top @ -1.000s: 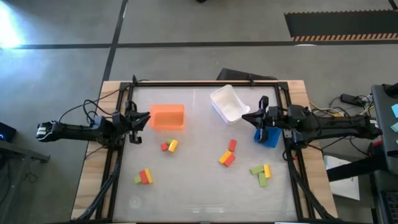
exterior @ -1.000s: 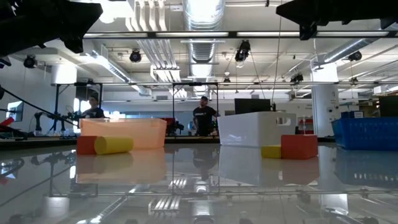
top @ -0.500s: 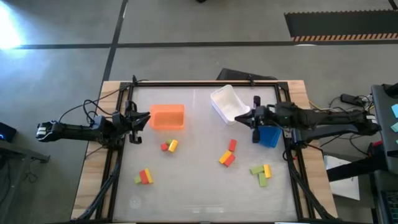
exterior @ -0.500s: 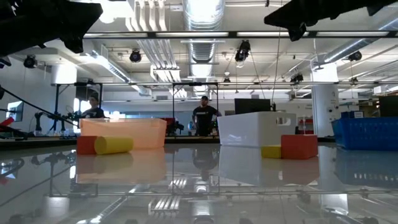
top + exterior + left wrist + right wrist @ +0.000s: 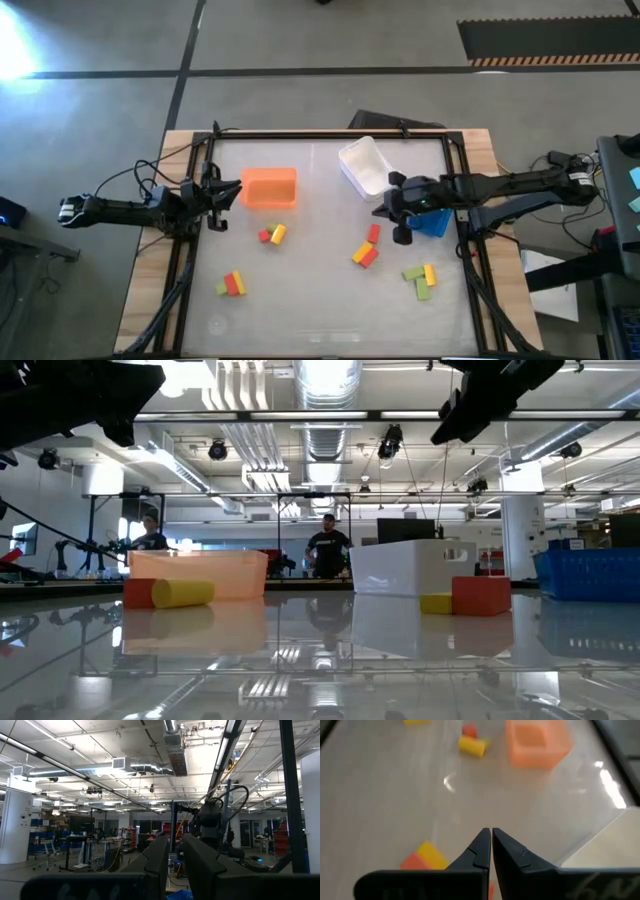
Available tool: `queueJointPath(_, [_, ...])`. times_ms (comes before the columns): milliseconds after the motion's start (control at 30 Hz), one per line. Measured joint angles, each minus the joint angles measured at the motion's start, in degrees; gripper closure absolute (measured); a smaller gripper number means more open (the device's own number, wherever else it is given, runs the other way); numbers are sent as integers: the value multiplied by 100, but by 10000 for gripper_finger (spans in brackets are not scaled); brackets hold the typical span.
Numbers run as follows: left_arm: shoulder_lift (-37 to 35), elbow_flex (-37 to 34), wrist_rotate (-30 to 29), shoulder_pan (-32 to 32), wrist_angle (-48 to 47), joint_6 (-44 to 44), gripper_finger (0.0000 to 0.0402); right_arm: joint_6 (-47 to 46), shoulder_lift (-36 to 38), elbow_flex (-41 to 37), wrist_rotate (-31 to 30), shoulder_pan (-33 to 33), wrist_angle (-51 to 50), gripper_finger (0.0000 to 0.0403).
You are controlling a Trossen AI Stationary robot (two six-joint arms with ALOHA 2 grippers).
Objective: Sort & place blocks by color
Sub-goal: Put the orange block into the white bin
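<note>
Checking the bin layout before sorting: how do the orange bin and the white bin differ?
The orange bin sits square to the table edges; the white bin lies turned at an angle. The orange bin is nearer the waiting left gripper, the white bin beside the shut right gripper. Both look empty from above.

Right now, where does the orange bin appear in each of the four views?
High view: orange bin at upper left of the table, near the left gripper.
Low view: at left, behind a red and a yellow block.
Left wrist view: not in it.
Right wrist view: near the top, beyond the shut right gripper.
Shared landmark: the yellow block beside it.
</note>
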State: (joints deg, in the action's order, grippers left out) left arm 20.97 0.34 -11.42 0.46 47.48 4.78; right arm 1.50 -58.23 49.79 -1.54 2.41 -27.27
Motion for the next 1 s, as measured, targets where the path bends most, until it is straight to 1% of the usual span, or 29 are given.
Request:
queueJointPath(300, [2,0,0,1,-2,-2,359,-39,-830,682,1,234,-997,394])
queueJointPath(533, [2,0,0,0,-6,-7,359,-72,-1372,1067,2,360,-1456,394])
queueJointPath(833, [37,2,1,-2,-15,-13,359,-85,-1888,1566,2,374,-2097,394])
queueJointPath(1000, [130,2,0,-1,-15,-13,359,-84,-2044,1719,2,374,-2223,394])
